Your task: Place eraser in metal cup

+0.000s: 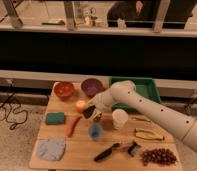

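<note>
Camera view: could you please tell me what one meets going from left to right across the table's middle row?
In order: sponge → red vegetable → hand, shut on the eraser, just up-left of the metal cup → white cup.

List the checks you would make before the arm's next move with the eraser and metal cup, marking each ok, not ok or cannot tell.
1. Grip: gripper shut on eraser: ok.
2. Aim: eraser over metal cup: not ok, it hangs just left.
3. Room: metal cup's mouth empty: cannot tell.
4. Right side: white cup apart from metal cup: ok.
5. Front: blue cup apart from gripper: ok.
</note>
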Robot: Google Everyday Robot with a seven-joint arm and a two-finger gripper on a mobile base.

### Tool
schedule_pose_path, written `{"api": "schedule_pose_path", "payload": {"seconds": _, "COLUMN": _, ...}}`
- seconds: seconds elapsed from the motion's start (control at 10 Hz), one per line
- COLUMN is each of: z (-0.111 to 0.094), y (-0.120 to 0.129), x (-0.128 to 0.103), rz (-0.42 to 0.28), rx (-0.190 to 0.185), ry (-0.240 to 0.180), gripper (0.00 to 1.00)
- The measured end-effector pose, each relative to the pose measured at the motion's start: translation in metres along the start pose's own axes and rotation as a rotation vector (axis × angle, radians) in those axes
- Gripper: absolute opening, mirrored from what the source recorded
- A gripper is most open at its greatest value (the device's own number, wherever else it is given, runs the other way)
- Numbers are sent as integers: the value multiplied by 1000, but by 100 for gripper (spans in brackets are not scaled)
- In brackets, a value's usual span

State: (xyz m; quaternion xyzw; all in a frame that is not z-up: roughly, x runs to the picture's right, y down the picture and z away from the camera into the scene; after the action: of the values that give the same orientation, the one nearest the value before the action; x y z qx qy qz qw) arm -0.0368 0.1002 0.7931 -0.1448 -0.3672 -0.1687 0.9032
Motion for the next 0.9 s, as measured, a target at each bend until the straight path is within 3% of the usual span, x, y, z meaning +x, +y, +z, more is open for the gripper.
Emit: {"api": "schedule_pose_path", "payload": {"seconds": 0.9, "z": -8, "y": 12, "x": 8, "rz": 19, "rx": -9, "ry": 22, "gripper": 1}}
